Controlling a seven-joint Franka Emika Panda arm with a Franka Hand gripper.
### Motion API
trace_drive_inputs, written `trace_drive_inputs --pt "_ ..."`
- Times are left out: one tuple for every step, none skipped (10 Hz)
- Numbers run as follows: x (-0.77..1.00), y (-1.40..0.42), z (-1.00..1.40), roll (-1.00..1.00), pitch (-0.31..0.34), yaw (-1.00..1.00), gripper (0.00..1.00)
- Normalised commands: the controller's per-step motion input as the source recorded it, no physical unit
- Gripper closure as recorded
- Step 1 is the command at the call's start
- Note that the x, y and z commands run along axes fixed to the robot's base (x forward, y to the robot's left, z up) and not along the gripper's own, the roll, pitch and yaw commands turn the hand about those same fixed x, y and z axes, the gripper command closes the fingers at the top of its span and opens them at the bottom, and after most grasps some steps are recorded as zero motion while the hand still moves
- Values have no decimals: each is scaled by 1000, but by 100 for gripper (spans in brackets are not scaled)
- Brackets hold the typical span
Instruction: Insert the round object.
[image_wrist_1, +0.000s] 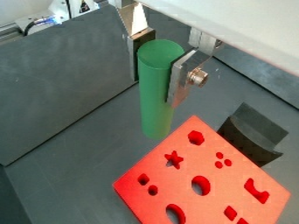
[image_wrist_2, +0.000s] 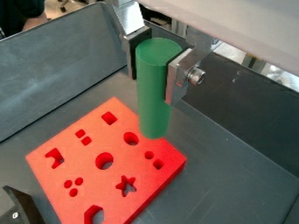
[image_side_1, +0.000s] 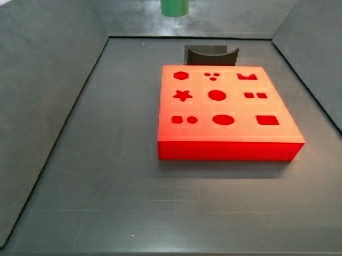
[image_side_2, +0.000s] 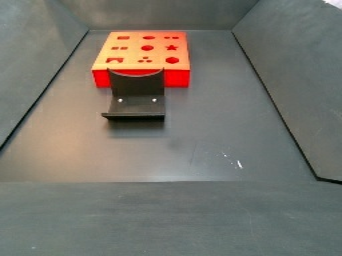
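Observation:
My gripper (image_wrist_1: 156, 74) is shut on the round object, a long smooth green peg (image_wrist_1: 155, 98), and holds it upright by its upper end; both wrist views show this (image_wrist_2: 153, 96). The silver fingers (image_wrist_1: 181, 80) press on both of its sides. The red block (image_wrist_1: 211, 179) with several shaped holes lies flat on the floor below, and the peg's lower end hangs high above and beside the block's edge. In a side view only the peg's tip (image_side_1: 174, 6) shows at the upper edge, far above the red block (image_side_1: 221, 105). In a side view the red block (image_side_2: 140, 55) shows without the gripper.
A dark grey fixture (image_side_1: 207, 52) with a curved notch stands right against one side of the red block; it shows again in a side view (image_side_2: 134, 102) and in both wrist views (image_wrist_1: 251, 131) (image_wrist_2: 17, 206). Grey walls (image_side_1: 60, 120) enclose the dark floor.

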Motion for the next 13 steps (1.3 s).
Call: trace_drive_inputs --pt "286 51 -294 10 -10 34 100" --pt "797 274 -217 89 0 263 100" --pt "803 257 -186 100 0 266 100" --pt "820 246 -169 101 0 263 100" --pt "826 249 -174 97 0 257 100" --pt "849 249 -160 94 0 249 100" --pt "857 251 -160 94 0 240 100" --pt "889 249 -154 79 0 217 100" --pt "997 260 -166 4 -4 137 100" --pt "1000 269 -240 0 -51 103 100" --pt "994 260 -269 -20 -74 103 100" --pt "949 257 -357 -80 -114 111 100" --pt "949 151 -369 -126 -159 94 100"
